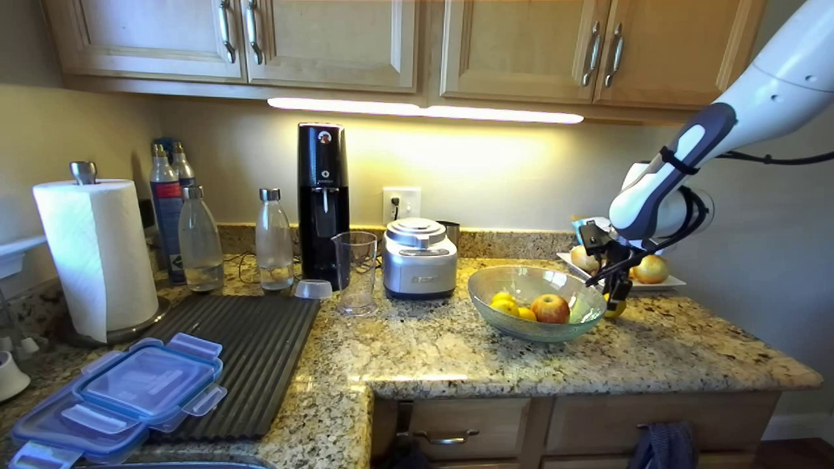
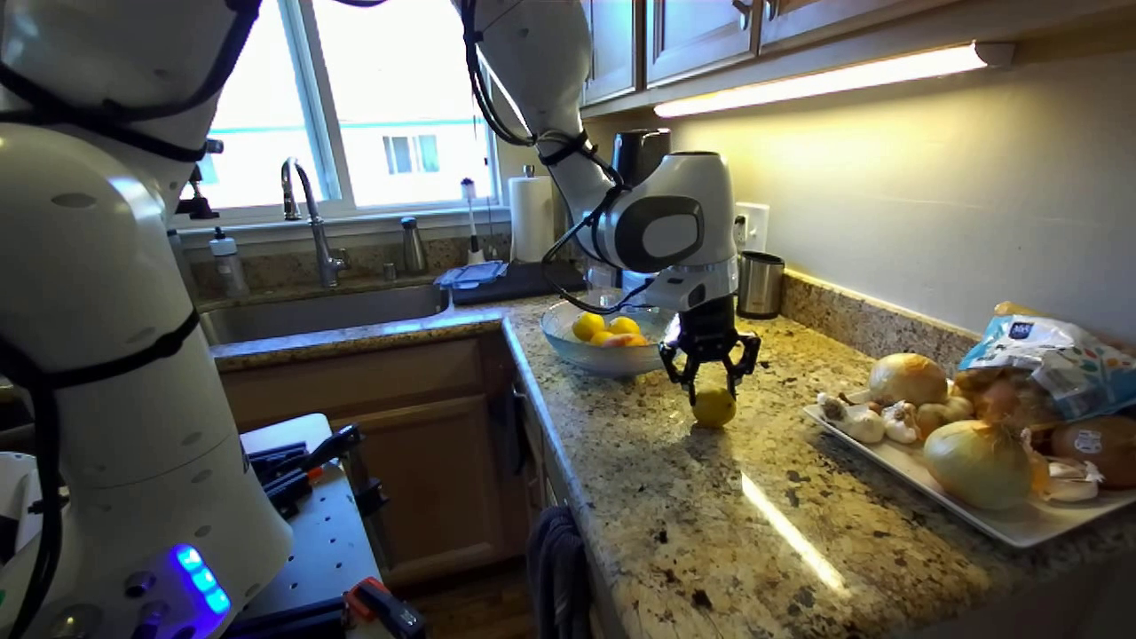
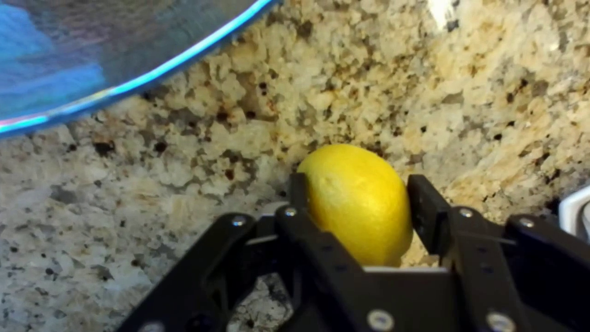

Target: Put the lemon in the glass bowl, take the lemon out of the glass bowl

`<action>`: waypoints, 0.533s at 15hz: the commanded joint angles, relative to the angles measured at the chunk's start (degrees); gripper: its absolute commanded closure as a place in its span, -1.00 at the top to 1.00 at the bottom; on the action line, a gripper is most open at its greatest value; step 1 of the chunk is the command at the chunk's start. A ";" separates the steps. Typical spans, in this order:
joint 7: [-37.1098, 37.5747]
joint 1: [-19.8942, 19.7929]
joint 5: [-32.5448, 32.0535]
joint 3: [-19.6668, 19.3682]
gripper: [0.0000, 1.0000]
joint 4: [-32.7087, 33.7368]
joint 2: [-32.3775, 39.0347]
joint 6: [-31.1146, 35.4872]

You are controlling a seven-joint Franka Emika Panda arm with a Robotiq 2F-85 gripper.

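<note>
The yellow lemon point(image 3: 364, 216) sits between the two black fingers of my gripper point(image 3: 357, 184) in the wrist view, with a finger pad against each side. In an exterior view the gripper point(image 2: 713, 389) points down with the lemon point(image 2: 714, 410) at its fingertips, at or just above the counter. In an exterior view the lemon point(image 1: 616, 309) is partly hidden behind the gripper point(image 1: 611, 292) and the bowl. The wide, greenish clear glass bowl point(image 1: 541, 333) stands beside the lemon, holding several yellow fruits and a red apple point(image 1: 550, 309). Its rim point(image 3: 152, 76) shows at the wrist view's upper left.
A white plate point(image 2: 896, 466) with onions and garlic lies on the lemon's other side from the bowl, with a blue-and-white bag point(image 2: 1056, 364) behind it. A silver-white appliance point(image 1: 420, 270) and a clear jug point(image 1: 356, 273) stand beyond the bowl. Cabinets point(image 1: 521, 52) hang above.
</note>
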 commanded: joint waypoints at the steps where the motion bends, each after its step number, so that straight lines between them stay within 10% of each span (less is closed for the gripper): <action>1: -0.23 0.36 0.20 -0.91 0.61 -2.71 -4.31 0.57; 8: -2.25 1.14 -1.47 0.08 1.00 -6.59 -14.05 -1.55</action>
